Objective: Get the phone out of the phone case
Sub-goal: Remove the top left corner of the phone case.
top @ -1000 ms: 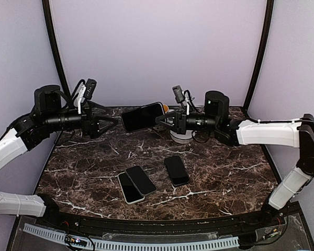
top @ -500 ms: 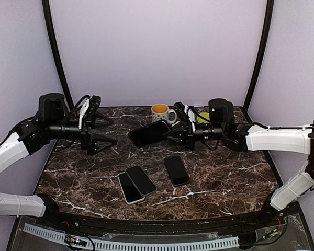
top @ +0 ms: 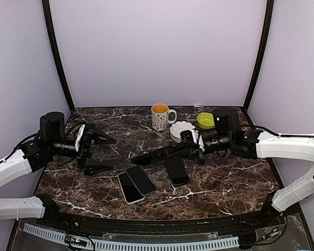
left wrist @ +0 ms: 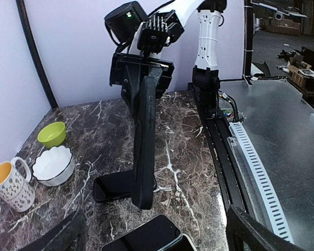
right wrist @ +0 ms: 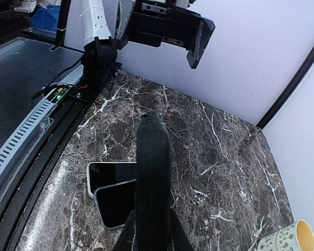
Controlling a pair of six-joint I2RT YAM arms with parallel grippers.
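I read right gripper [top: 192, 148] clamped on cased phone [top: 158, 155], high over table [top: 235, 178]. Top view: a dark sliver, tip clear of the table. Left wrist view shows it edge-on instead. Left gripper [top: 100, 153] spread wide, well apart.

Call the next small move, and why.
Probably move the open left gripper toward the free end of the cased phone and pinch it. The right gripper clamps only its other end. It tilts high over the table, and the left is empty, apart from it.
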